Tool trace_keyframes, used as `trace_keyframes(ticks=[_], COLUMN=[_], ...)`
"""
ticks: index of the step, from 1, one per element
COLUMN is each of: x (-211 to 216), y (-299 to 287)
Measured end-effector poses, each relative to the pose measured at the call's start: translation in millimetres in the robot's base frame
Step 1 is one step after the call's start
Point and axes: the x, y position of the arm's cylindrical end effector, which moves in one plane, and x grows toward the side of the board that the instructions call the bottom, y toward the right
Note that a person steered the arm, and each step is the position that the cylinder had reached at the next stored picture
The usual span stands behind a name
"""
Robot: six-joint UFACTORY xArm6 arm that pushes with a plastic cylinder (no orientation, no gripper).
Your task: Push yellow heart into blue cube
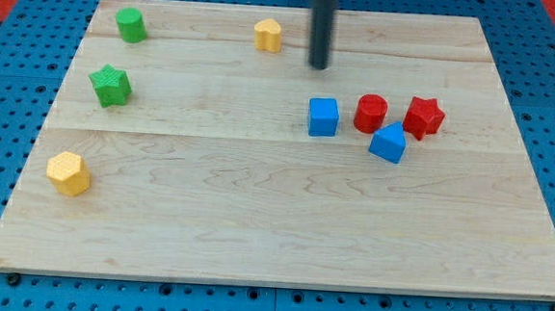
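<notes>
The yellow heart (267, 34) lies near the view's top, left of centre. The blue cube (323, 117) sits right of centre, lower down and to the right of the heart. My tip (319, 65) is a dark rod's end resting on the board, to the right of the yellow heart and a little above the blue cube, touching neither.
A red cylinder (371, 113), a red star (424, 116) and a second blue block (388, 142) cluster right of the blue cube. A green cylinder (130, 24) and green star (111, 86) sit at the left. A yellow hexagon (69, 174) lies at lower left on the wooden board (273, 232).
</notes>
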Motion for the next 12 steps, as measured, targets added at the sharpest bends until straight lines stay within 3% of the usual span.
trace_keyframes(ticks=[1,2,3,4,5,7,9,10,12], x=[-60,-62,7,20,-19,93,47,44,30], y=[-66,-143,-95,-79,-81,-38,-101,-120,-121])
